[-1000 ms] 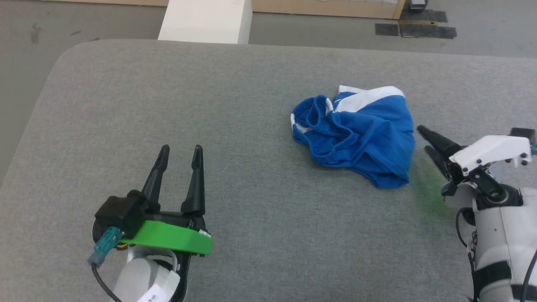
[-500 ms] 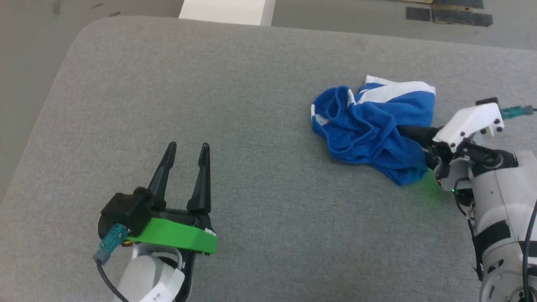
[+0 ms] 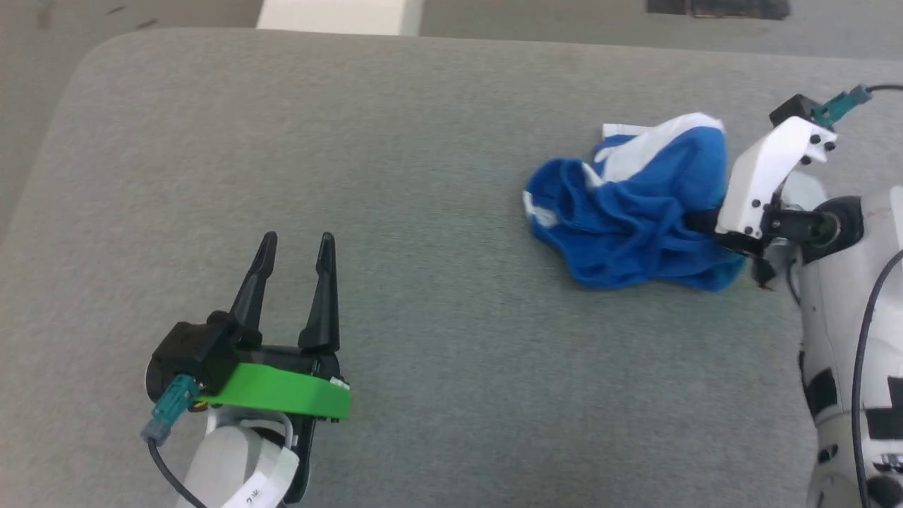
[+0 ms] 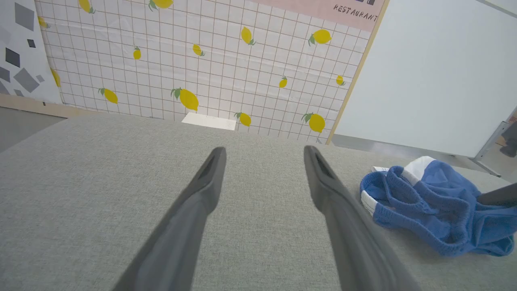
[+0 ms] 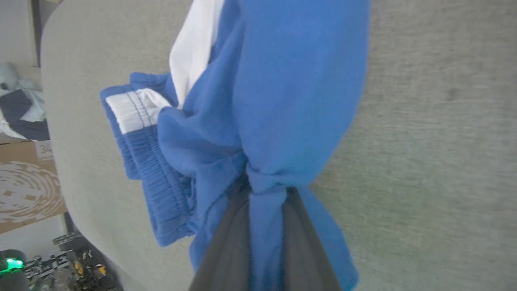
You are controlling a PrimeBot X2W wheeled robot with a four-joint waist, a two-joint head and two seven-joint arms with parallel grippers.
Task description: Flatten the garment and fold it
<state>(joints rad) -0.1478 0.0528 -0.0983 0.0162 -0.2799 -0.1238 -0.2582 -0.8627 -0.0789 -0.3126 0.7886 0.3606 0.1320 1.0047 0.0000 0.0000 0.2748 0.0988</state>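
The right hand [image 5: 264,190] pinches the crumpled garment [image 3: 635,219] on the table [image 3: 423,141]; the left hand [image 3: 297,241] hovers spread, empty.

Black-fingered end effector [image 3: 298,238], green bracket [image 3: 282,392], teal connector [image 3: 169,408]

Garment [image 3: 635,226] lies on table [image 3: 423,141], directly ahead of right gripper [image 3: 695,224], with one fold between its fingers. Left gripper [image 3: 296,240] is over the table; garment is well apart, forward-right of it.
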